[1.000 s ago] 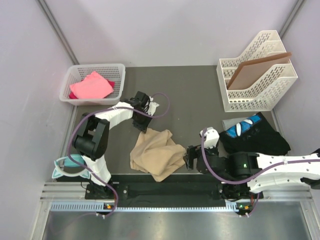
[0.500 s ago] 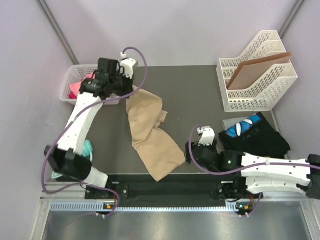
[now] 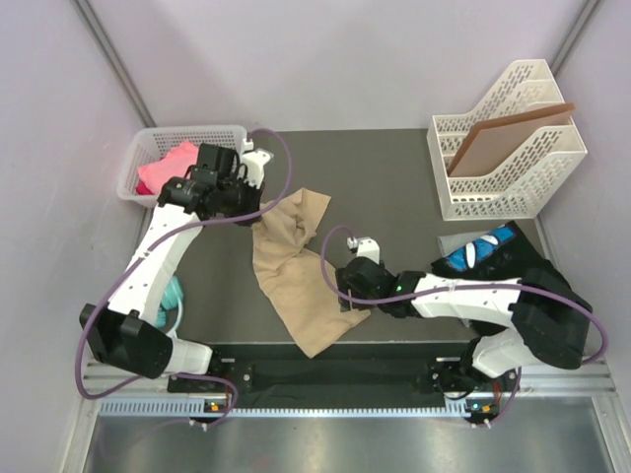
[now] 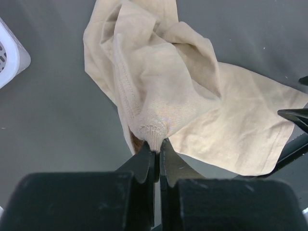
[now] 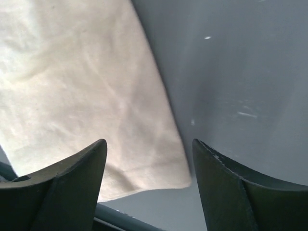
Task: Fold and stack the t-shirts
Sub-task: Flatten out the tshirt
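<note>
Overhead, lilac walls (image 3: 345, 59) frame the dark table (image 3: 385, 187); left claw (image 4: 158, 147) pinches tan shirt (image 3: 296, 281), right claw (image 5: 148, 144) gapes.

Bare table (image 3: 385, 168) lies between basket (image 3: 187, 129) and file rack (image 3: 513, 187), beyond the tan shirt (image 3: 296, 276).

The left arm (image 3: 156, 246) covers part of the pink t-shirt (image 3: 161, 169) and most of a teal object (image 3: 175, 294). The right arm (image 3: 463, 296) overlaps the black t-shirt (image 3: 527, 258). The right wrist view crops the tan t-shirt (image 5: 72, 91) at the top and left, and the left wrist view shows only a corner of the white basket (image 4: 9, 57).
</note>
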### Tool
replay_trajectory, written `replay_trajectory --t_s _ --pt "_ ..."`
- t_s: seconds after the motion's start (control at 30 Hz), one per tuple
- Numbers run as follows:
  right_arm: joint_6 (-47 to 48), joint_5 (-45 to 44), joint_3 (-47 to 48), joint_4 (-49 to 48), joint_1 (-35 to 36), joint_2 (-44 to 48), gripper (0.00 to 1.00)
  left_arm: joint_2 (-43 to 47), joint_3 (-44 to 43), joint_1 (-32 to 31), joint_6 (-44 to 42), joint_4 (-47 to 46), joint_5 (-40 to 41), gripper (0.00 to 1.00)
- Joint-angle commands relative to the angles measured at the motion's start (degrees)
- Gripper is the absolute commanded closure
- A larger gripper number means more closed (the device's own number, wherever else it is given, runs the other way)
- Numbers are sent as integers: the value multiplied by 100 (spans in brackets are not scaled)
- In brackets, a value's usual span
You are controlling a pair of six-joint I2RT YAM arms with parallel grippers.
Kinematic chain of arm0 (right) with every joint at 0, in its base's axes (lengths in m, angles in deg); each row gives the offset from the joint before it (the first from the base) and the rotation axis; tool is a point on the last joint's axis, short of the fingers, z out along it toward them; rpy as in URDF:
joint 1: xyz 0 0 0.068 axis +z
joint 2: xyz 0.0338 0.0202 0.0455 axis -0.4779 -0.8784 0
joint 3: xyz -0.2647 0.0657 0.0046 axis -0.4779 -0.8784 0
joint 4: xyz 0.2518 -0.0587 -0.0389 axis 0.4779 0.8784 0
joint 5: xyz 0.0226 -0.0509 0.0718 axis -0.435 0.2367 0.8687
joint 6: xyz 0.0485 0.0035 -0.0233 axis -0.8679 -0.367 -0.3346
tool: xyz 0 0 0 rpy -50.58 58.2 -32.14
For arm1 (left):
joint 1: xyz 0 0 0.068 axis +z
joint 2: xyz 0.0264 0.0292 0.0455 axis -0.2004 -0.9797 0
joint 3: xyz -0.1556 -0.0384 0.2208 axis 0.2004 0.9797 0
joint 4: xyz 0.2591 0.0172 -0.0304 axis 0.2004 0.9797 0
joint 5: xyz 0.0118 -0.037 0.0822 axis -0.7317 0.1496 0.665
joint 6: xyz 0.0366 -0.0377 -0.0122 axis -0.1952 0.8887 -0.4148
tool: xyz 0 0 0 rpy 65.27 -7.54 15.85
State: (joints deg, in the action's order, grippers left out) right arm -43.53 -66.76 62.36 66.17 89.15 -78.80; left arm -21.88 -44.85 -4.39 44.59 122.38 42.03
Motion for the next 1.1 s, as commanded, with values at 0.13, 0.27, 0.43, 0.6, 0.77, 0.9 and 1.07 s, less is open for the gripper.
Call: replay_trajectory --t_s 0.13,0.27,0.43,0.6,0.77,0.9,1.07 --pt "-453 389 172 118 180 -88 35 278 156 4 -130 -179 79 100" --pt "-707 249 -3 513 224 280 39 322 261 -5 -147 -214 88 100" --pt "-866 160 -460 540 224 677 39 357 384 -5 -165 -259 105 100" --pt "-884 178 -566 461 224 669 39 357 411 -5 -165 -258 88 100" --pt "-858 204 -531 330 233 485 44 366 420 -5 -174 -232 123 100" --pt "-849 239 -540 285 224 440 52 392 463 -5 -174 -258 141 100" --pt "-858 222 -575 268 224 484 65 384 507 -5 -165 -258 158 100"
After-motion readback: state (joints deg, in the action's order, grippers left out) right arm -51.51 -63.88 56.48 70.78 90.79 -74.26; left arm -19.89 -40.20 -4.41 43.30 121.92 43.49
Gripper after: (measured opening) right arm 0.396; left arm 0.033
